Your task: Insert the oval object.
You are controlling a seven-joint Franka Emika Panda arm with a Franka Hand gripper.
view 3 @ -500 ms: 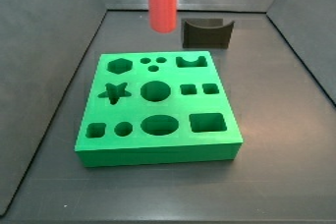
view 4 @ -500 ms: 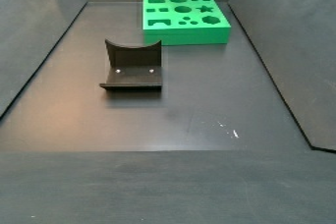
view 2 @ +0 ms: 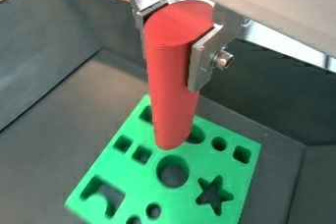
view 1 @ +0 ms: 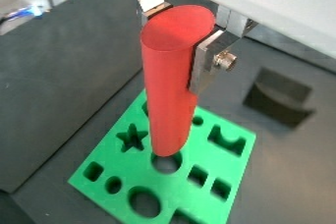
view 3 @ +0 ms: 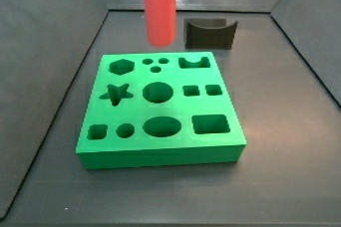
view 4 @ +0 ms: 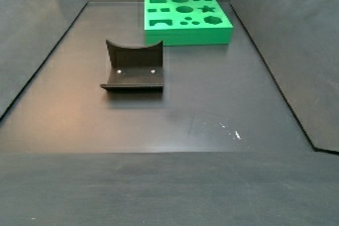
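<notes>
Clamped on the oval object (view 1: 171, 90), the gripper (view 1: 178, 33) holds this red peg by its top end, with the silver fingers (view 2: 203, 59) pressed flat against its sides, so the opening is just the width of the peg. In both wrist views the peg hangs upright over the green block (view 1: 112, 159), with its lower end clear of the surface as far as I can judge. In a side view I see only the peg (view 3: 159, 5) coming down from the top edge, over the middle of the block's far edge, and the gripper itself is out of that frame. I judge that I am in the carrying step, insertion not yet begun. Next I must bring the peg over the oval hole (view 3: 162, 125) in the near row, align its cross-section with it, and lower it straight. To the right, behind the block, stands the dark fixture (view 3: 210, 32), well apart from the peg.
</notes>
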